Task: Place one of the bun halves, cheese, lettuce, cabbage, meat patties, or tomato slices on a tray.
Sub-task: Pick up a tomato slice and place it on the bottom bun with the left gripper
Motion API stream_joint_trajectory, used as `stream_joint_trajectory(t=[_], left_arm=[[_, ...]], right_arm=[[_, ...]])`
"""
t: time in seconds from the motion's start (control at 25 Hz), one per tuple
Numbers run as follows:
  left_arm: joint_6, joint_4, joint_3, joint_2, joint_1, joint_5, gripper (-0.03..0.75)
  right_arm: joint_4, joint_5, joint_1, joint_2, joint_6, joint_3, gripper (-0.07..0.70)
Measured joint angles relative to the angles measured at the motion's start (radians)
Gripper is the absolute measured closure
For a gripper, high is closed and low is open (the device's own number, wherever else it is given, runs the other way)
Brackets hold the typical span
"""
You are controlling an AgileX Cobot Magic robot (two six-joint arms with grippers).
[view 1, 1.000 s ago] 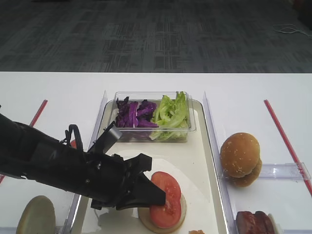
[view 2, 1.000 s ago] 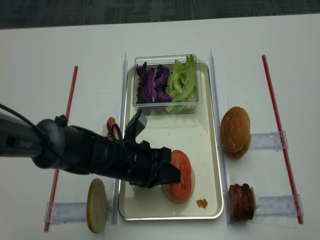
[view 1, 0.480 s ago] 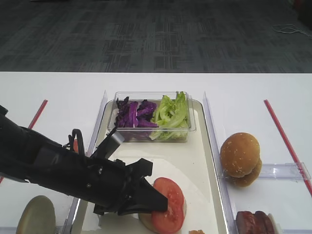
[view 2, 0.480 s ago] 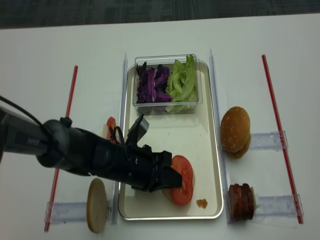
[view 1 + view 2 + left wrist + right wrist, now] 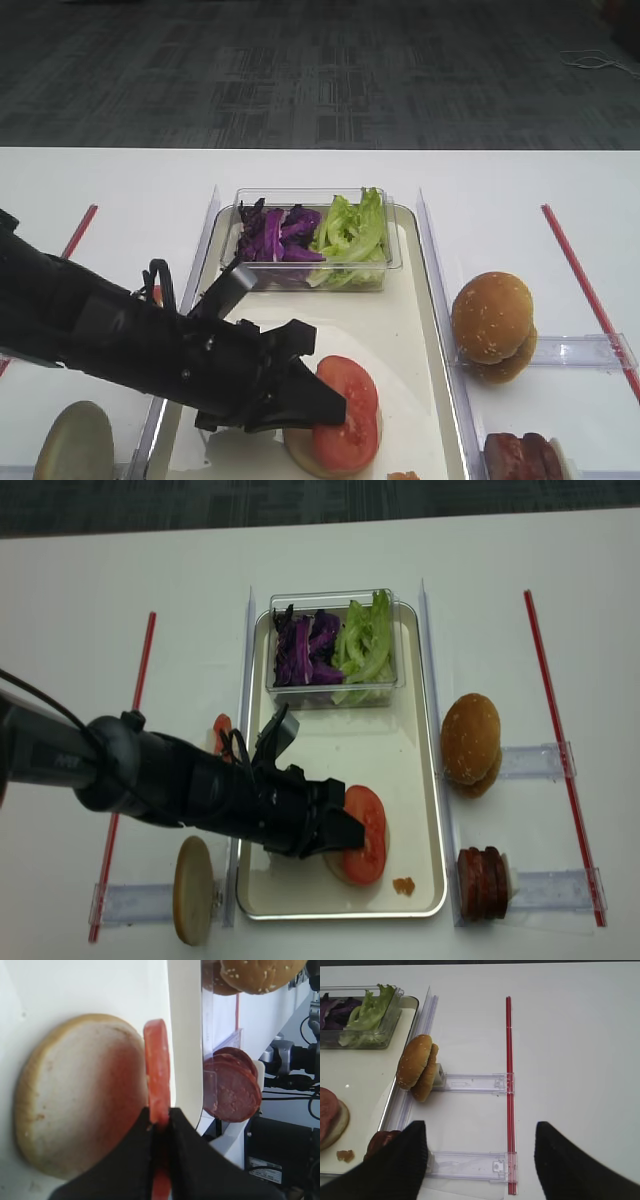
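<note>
Grey patterned carpet lies beyond my white desk (image 5: 520, 190). My left gripper (image 5: 345, 832) is clamped on a tomato slice (image 5: 158, 1077), my fingertips (image 5: 192, 1160) pinching its lower edge so it stands on edge in my wrist view, right beside the pale cut face of a flat bun half (image 5: 75, 1095). That bun half lies on the tray (image 5: 410, 770) near its front edge, and from above the slice (image 5: 366, 821) covers most of it. A small orange-red scrap (image 5: 403, 886) sits near the tray's front right corner.

At the tray's far end a clear box (image 5: 310, 262) holds cabbage (image 5: 275, 235) on the left and lettuce (image 5: 350, 232) on the right.

Off the tray's right edge, seeded buns (image 5: 470, 744) lean in a clear holder, and meat patties (image 5: 482, 882) stand in another nearer the front. Off the left edge, another tomato slice (image 5: 222, 730) shows behind my arm, and a bun half (image 5: 194, 890) stands near the front left.

My right gripper (image 5: 480, 1160) hovers over the desk's right side, its fingers (image 5: 395, 1165) wide apart and holding nothing.

I can read no writing or labels anywhere.
</note>
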Motion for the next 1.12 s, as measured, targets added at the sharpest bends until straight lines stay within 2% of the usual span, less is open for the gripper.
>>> stream_joint_trajectory(t=[0.24,0.68,0.96,1.12], left_arm=[[0.002,0.000,-0.001,0.002,0.000,0.000,0.599],[-0.002,0.000,-0.001,0.002,0.000,0.000,0.369],[-0.009,0.000,-0.001,0.002,0.004,0.006,0.347],[-0.027,0.000,-0.001,0.002,0.034,0.022,0.347]], right_arm=[[0.000,-0.002,0.000,0.000,0.000,0.000,0.163],[0.000,-0.002,0.000,0.000,0.000,0.000,0.163],[0.000,-0.002,0.000,0.000,0.000,0.000,0.163],[0.000,-0.002,0.000,0.000,0.000,0.000,0.163]])
